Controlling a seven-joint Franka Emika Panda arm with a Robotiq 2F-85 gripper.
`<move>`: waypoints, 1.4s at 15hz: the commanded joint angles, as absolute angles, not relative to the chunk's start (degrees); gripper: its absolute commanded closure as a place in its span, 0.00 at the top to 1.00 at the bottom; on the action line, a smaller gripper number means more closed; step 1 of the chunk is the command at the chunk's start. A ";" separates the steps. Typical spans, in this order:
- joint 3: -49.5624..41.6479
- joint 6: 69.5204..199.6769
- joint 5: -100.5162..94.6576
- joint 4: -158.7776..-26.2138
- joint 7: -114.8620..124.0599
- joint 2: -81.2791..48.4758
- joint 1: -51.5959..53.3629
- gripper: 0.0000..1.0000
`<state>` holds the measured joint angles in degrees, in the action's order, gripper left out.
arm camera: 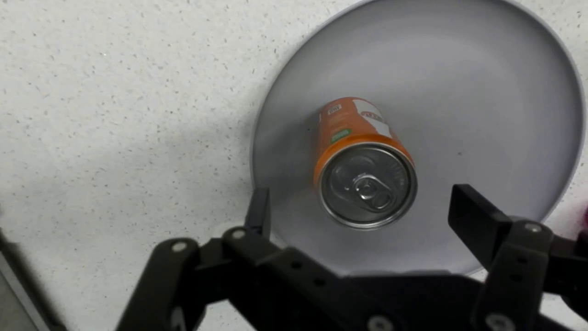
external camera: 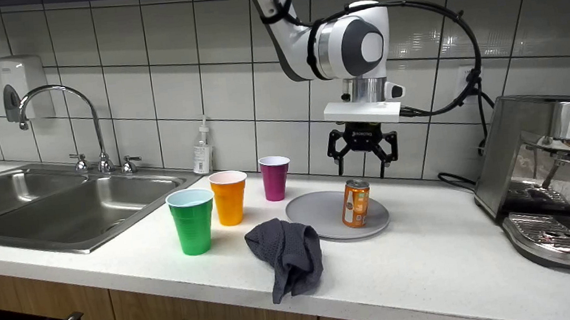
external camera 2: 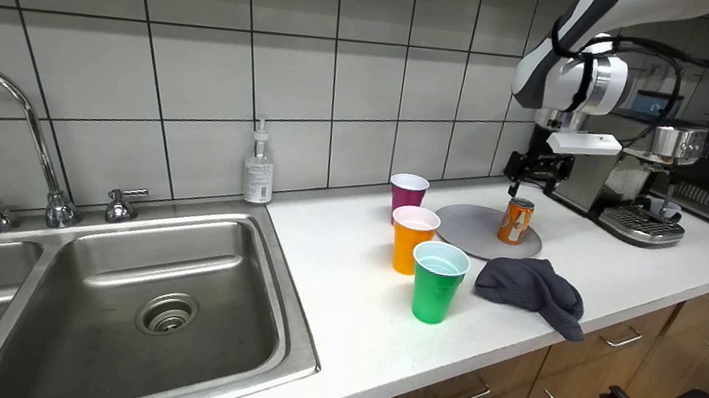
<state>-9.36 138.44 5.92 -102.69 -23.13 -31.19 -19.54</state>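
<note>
Overhead, gripper [external camera: 362, 175] spread wide, upright cylindrical metal-topped can [external camera: 356, 205], smooth round plate [external camera: 317, 210] beneath.

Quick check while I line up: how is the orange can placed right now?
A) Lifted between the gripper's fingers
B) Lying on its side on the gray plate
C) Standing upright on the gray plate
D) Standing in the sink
C: in both exterior views the orange can stands upright on the gray plate, with the open gripper hanging above it.
</note>
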 commanded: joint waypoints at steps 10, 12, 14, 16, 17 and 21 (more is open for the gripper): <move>-8.04 138.22 5.05 -102.05 -22.88 -31.45 -20.76 1.00; -8.03 138.20 5.06 -102.04 -22.89 -31.46 -20.77 1.00; -8.02 138.19 5.06 -102.02 -22.91 -31.46 -20.79 1.00; -7.79 138.81 5.24 -102.52 -23.17 -31.32 -20.83 1.00; -7.65 139.16 5.32 -102.77 -23.32 -31.29 -20.84 1.00; -7.52 140.48 5.26 -103.47 -23.08 -31.60 -20.79 1.00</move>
